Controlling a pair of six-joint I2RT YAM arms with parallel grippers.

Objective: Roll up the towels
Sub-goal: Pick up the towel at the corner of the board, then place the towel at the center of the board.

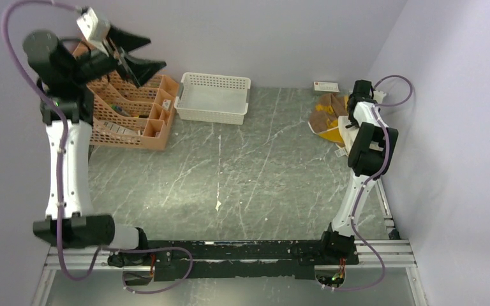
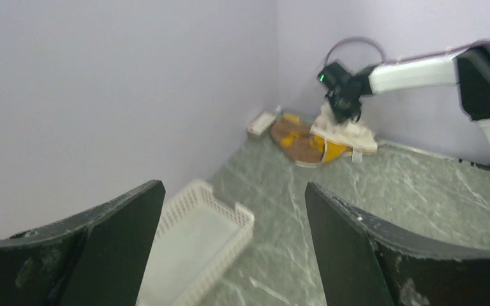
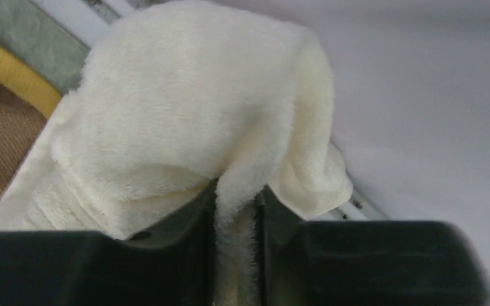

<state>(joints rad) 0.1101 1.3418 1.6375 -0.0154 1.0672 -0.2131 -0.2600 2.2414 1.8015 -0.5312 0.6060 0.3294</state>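
Right hand (image 3: 237, 213) pinches cream towel (image 3: 185, 108)

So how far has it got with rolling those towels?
Barely started: nothing looks rolled yet. In hand, the right gripper is shut on a fold of the cream-white towel, which is bunched, not rolled. The brown and mustard towel lies flat by it, untouched. The left gripper hangs open, away from both. Both rolls are left to do.
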